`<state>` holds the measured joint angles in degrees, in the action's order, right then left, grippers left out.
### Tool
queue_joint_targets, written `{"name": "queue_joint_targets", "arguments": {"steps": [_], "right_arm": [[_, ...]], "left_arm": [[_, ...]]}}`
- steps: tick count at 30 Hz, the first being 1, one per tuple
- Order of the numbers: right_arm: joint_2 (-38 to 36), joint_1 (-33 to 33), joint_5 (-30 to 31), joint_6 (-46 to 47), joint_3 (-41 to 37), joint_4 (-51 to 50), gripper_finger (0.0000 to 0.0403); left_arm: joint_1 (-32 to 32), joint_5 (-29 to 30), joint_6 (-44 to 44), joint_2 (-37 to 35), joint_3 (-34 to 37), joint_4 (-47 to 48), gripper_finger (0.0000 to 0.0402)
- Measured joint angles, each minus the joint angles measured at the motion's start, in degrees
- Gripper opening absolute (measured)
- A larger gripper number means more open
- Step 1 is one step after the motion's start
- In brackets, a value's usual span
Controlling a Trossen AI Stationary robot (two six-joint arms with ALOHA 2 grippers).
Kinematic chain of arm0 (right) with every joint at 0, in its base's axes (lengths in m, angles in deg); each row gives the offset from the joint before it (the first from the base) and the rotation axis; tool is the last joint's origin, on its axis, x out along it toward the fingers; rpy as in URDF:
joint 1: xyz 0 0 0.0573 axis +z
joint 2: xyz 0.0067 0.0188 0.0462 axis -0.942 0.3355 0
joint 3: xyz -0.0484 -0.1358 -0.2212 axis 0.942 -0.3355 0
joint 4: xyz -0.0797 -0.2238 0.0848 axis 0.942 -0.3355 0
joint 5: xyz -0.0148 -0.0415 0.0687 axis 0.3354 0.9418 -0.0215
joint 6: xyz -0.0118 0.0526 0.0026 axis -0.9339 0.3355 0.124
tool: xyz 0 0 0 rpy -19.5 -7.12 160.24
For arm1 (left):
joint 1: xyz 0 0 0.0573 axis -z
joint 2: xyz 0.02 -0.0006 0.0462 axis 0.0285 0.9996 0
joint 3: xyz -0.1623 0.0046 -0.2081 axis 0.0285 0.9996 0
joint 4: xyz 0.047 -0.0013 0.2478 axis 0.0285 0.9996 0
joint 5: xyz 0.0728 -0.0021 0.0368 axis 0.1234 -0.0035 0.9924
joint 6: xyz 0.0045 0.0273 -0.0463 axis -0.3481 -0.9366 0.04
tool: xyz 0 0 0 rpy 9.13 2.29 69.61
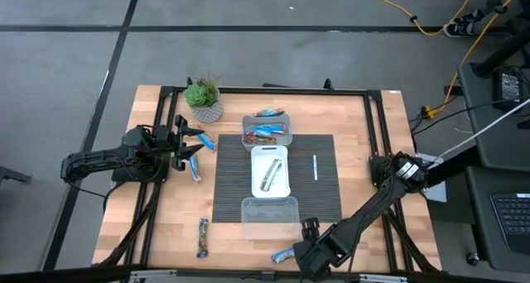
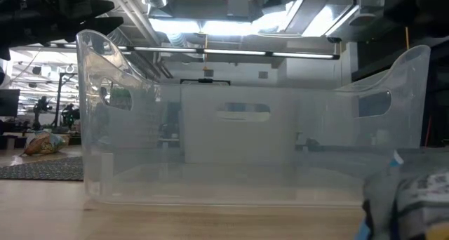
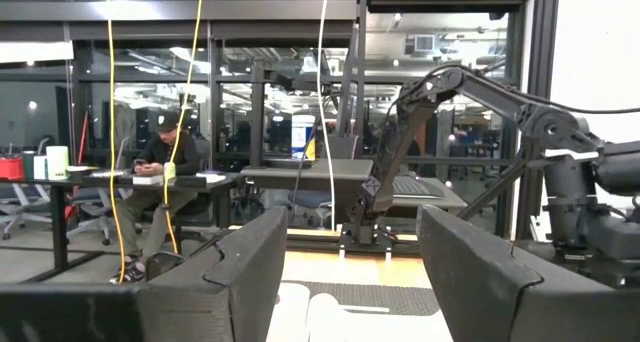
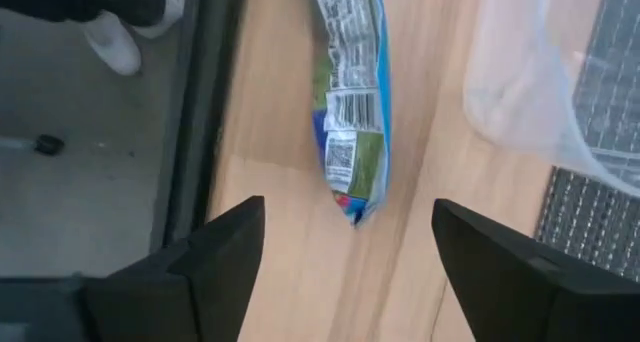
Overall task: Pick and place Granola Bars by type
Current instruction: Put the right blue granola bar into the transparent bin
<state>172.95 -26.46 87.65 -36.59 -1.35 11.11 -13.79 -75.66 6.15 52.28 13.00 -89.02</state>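
Observation:
Granola bars in shiny blue wrappers lie about the wooden table. One bar [image 1: 283, 255] [image 4: 350, 92] lies flat by the near edge, just ahead of my right gripper [image 1: 298, 250] [image 4: 345, 252], which is open and hovers over it, touching nothing. Two bars [image 1: 205, 140] [image 1: 195, 165] lie beside my left gripper [image 1: 184, 142] [image 3: 350, 272], open and held level near the table's left side. Another bar [image 1: 201, 237] lies near the left corner. The far clear tub [image 1: 267, 130] holds several bars; the white tub [image 1: 270, 171] holds one.
A clear tub with nothing in it [image 1: 269, 217] [image 2: 252, 149] [image 4: 530, 82] stands on the dark mat [image 1: 323, 192] close beside the right gripper. A thin white stick [image 1: 315, 167] lies on the mat. A potted plant [image 1: 204, 99] stands at the far left. A person [image 3: 165, 172] sits in the room beyond.

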Motion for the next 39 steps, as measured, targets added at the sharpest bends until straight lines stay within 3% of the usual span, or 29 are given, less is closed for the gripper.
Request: {"name": "queue_joint_targets", "arguments": {"steps": [8,25,30,39], "right_arm": [[-0.07,-1.52,0.13,-0.83,-4.87,10.93,0.0289],[-0.07,-2.57,-0.23,-0.01,-12.76,17.25,0.0277],[-0.07,-2.59,-0.38,-0.40,-12.45,16.59,0.0219],[-0.07,-1.46,-9.31,0.72,-12.36,16.14,0.0039]], "left_arm": [[0.02,0.00,0.00,0.00,0.00,0.00,0.0218],[0.02,0.00,-0.01,0.01,-0.01,0.00,0.0217],[0.01,0.00,0.00,0.01,-0.01,0.00,0.0218],[0.02,0.00,0.01,0.00,-0.01,0.00,0.0217]]}}
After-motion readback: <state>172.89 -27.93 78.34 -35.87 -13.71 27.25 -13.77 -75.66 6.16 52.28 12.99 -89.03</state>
